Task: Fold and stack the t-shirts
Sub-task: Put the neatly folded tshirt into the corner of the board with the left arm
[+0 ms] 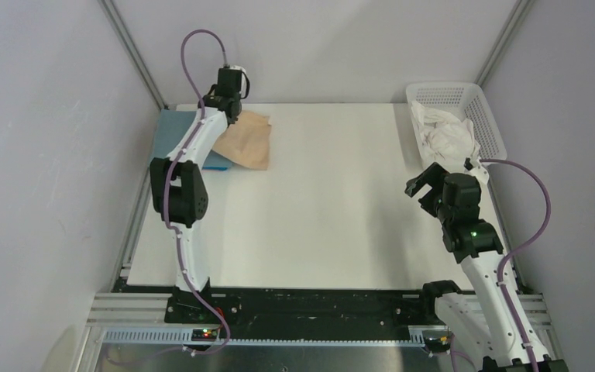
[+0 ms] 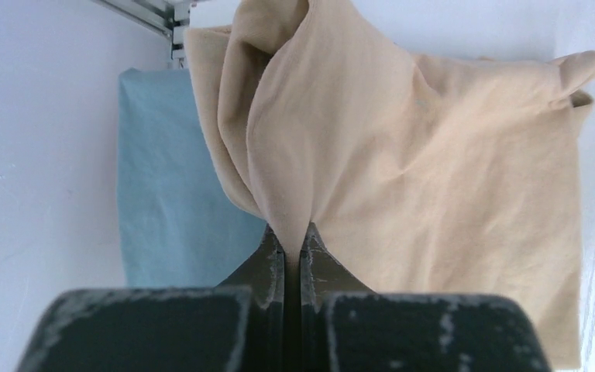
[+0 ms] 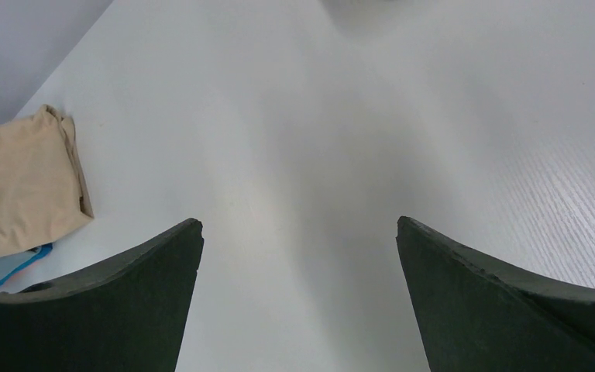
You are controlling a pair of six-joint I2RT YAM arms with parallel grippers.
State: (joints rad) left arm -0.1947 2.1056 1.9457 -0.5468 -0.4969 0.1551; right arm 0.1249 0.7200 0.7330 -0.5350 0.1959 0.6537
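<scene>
The tan-beige t-shirt (image 1: 249, 141) lies folded at the far left of the table, partly on the teal-blue t-shirt (image 1: 172, 133), which lies flat under it. My left gripper (image 1: 228, 105) is shut on a pinched fold of the tan shirt (image 2: 403, 178) and lifts that edge; the teal shirt (image 2: 166, 186) shows to its left in the left wrist view. My right gripper (image 1: 426, 186) is open and empty above the bare table at the right. In the right wrist view the tan shirt (image 3: 19, 186) lies far left, with a teal edge (image 3: 0, 275) below it.
A white lattice basket (image 1: 480, 108) stands at the far right corner with white cloth (image 1: 445, 136) crumpled in it. Grey walls and metal posts enclose the table on three sides.
</scene>
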